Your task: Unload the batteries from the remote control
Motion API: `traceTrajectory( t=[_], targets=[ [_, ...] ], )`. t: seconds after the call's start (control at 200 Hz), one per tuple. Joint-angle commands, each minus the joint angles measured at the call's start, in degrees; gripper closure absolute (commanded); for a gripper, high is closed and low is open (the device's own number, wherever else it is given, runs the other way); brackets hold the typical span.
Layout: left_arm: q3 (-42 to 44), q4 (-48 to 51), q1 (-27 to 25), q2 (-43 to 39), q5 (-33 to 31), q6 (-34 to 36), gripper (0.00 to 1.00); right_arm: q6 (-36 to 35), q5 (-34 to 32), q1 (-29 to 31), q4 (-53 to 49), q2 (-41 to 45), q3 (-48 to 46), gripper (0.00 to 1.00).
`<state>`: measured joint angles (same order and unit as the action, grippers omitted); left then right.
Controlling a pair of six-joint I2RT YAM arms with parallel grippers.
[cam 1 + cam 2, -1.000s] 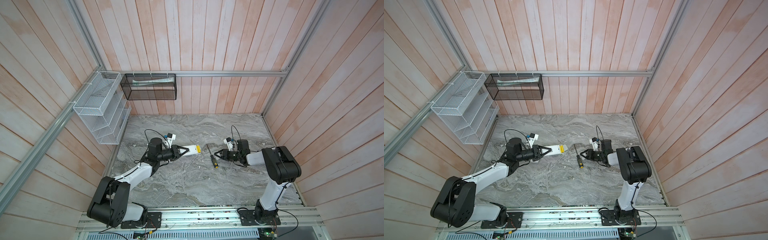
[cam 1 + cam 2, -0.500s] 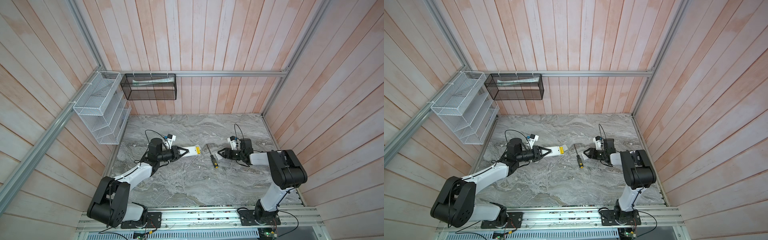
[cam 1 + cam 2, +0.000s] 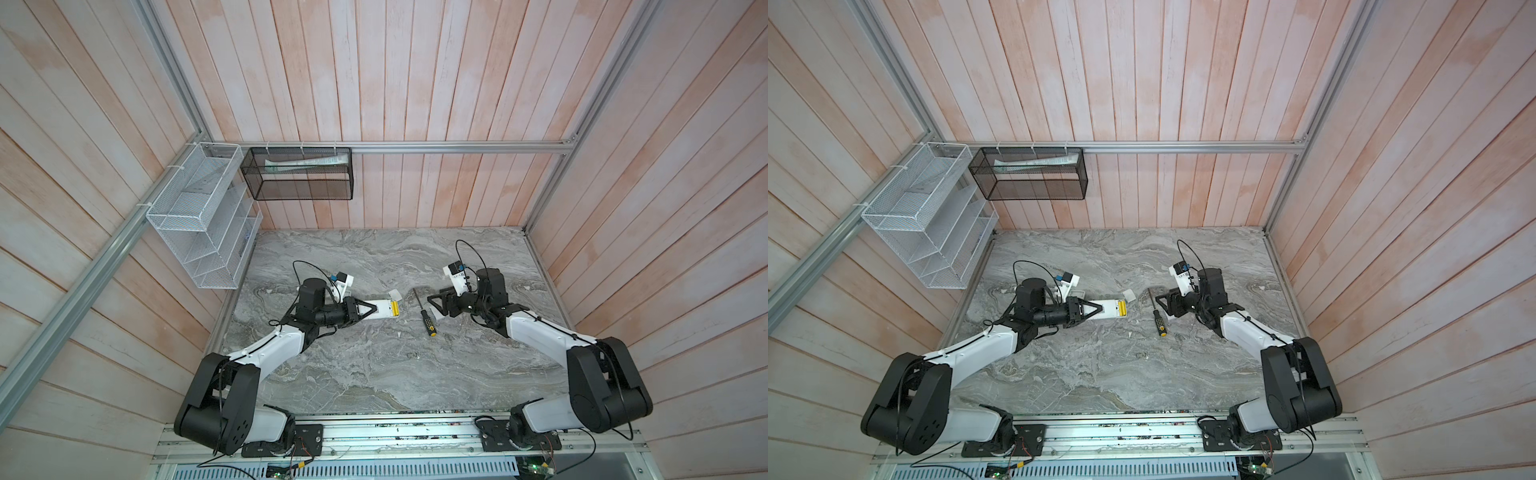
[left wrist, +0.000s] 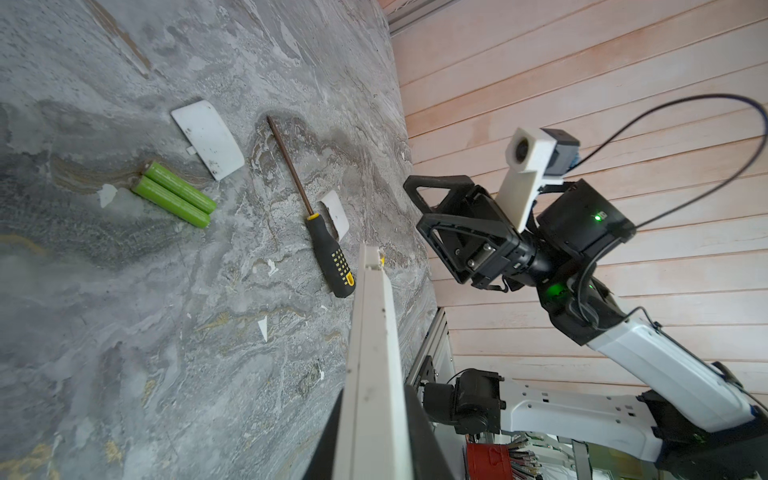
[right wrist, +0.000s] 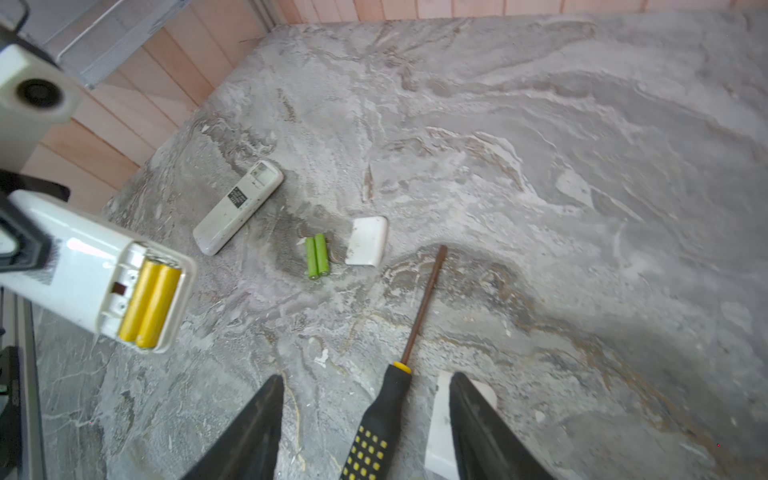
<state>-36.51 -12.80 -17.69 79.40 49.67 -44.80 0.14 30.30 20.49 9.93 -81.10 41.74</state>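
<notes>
my left jaws pinch the remote [image 5: 83, 266]; right jaws spread by the screwdriver [image 5: 382, 409], half hiding a cover [image 5: 438, 432]; green batteries [image 5: 316, 255] near it.

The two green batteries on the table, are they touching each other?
Touching. The right wrist view shows the green batteries lying side by side, flank against flank, with no gap between them.

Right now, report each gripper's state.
Left gripper: closed on the white remote, its yellow batteries exposed.
Right gripper: open, holding nothing; the screwdriver lies on the table.
</notes>
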Motion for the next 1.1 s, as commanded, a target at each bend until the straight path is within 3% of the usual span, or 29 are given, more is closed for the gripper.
traceTrajectory(
  t=[0.0, 0.185, 0.44, 0.815, 1.095],
  targets=[
    [-0.29, 1.67, 0.21, -0.38, 1.56, 3.11, 1.0, -11.02, -2.79, 4.52, -1.62, 2.35, 1.11, 0.34],
    [-0.34, 3.29, 0.15, -1.07, 1.42, 4.27, 1.0, -23.31, -5.76, 13.17, 3.04, 5.24, -0.86, 0.28],
    [-0.18, 4.3, -0.06, -1.52, 1.82, 5.72, 1.0, -36.9, -7.15, 21.07, -1.63, 0.63, 4.14, 0.22],
    [0.13, 4.46, -0.5, -1.7, 1.78, 6.65, 1.0, -41.86, -7.09, 25.2, -4.48, -10.09, 12.67, 0.2],
    [0.14, 4.28, -0.5, -1.41, 1.41, 6.91, 1.0, -42.93, -6.55, 26.27, -6.24, -14.65, 16.93, 0.3]
  ],
)
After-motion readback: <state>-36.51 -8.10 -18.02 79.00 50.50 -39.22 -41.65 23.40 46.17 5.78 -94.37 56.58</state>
